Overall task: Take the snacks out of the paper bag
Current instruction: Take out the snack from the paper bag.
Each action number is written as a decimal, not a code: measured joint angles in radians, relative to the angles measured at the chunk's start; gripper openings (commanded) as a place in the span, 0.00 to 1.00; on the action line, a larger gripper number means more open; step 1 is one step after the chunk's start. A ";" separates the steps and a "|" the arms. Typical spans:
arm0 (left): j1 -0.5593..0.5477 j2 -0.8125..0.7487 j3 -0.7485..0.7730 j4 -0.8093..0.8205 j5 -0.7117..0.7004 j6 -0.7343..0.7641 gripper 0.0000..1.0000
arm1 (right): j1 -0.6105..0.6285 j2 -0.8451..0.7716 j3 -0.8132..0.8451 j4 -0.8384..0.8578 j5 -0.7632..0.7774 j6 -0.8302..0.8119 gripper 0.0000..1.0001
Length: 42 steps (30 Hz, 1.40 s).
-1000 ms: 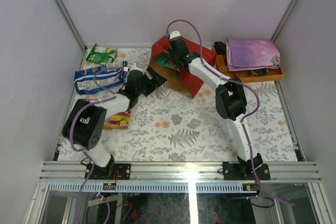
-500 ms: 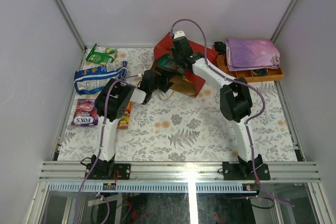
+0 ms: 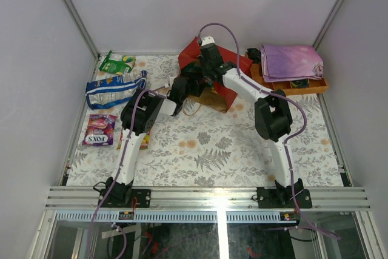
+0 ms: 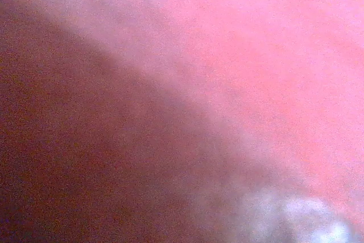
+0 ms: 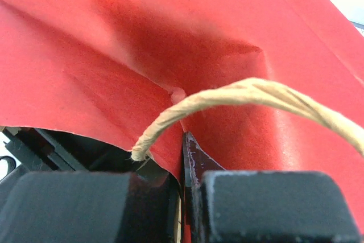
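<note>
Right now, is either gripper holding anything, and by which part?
The right gripper pinches the paper bag by its red rim beside the string handle. The left gripper is at the bag's mouth; its view is blurred, so cannot tell.

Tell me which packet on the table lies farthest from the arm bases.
The green packet, in the far left corner; the blue-white bag and purple Fox's packet lie nearer.
</note>
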 measured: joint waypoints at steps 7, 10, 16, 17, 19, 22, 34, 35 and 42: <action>-0.002 0.030 0.052 -0.012 -0.057 -0.023 0.53 | 0.000 -0.017 -0.026 0.018 -0.002 0.000 0.00; -0.006 0.037 0.060 -0.035 -0.071 -0.025 0.33 | 0.000 -0.029 -0.036 0.017 -0.002 -0.001 0.00; -0.010 0.042 0.062 -0.071 -0.072 -0.001 0.00 | -0.002 -0.036 -0.056 0.021 -0.002 0.000 0.00; -0.010 0.042 0.064 -0.072 -0.072 0.006 0.00 | -0.002 -0.039 -0.063 0.026 -0.003 0.000 0.00; -0.010 0.041 0.064 -0.072 -0.071 0.019 0.00 | -0.002 -0.050 -0.078 0.033 -0.006 0.000 0.00; -0.010 0.035 0.058 -0.073 -0.070 0.057 0.00 | -0.005 -0.063 -0.085 0.033 -0.008 0.000 0.00; -0.029 -0.248 -0.246 -0.079 -0.035 0.258 0.00 | -0.021 -0.082 -0.090 0.029 -0.010 0.042 0.00; -0.034 -0.285 -0.287 -0.081 -0.036 0.272 0.00 | -0.022 -0.082 -0.090 0.025 -0.010 0.045 0.00; -0.060 -0.447 -0.450 -0.136 -0.044 0.325 0.15 | -0.025 -0.082 -0.090 0.019 -0.011 0.072 0.00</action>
